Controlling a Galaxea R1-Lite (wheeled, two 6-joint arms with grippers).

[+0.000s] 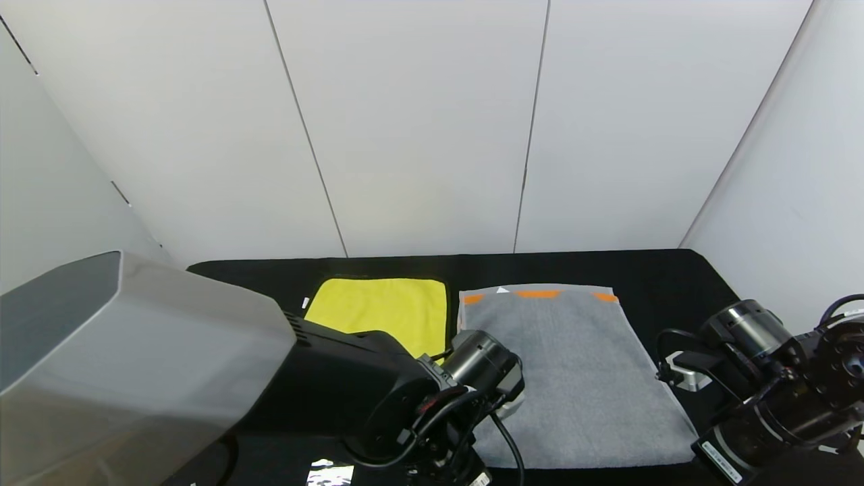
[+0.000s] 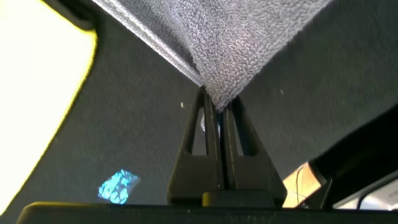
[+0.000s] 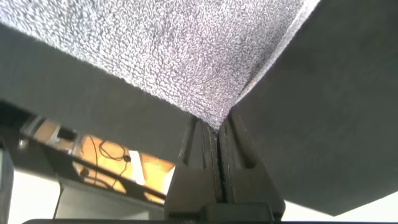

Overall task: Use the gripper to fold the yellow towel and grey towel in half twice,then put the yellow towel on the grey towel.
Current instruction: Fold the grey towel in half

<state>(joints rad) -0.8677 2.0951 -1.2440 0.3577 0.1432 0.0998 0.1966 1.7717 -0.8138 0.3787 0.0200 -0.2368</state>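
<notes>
Both claws pinch near corners of the grey towel (image 1: pixel 574 378): left claw (image 2: pixel 216 112), right claw (image 3: pixel 214 127). Its orange-patterned band lies far; the yellow towel (image 1: pixel 381 307) lies flat left.

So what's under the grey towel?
Black table cover and the yellow towel show around the grey towel. Both grippers, left and right, pinch its near corners; beneath is hidden.
</notes>
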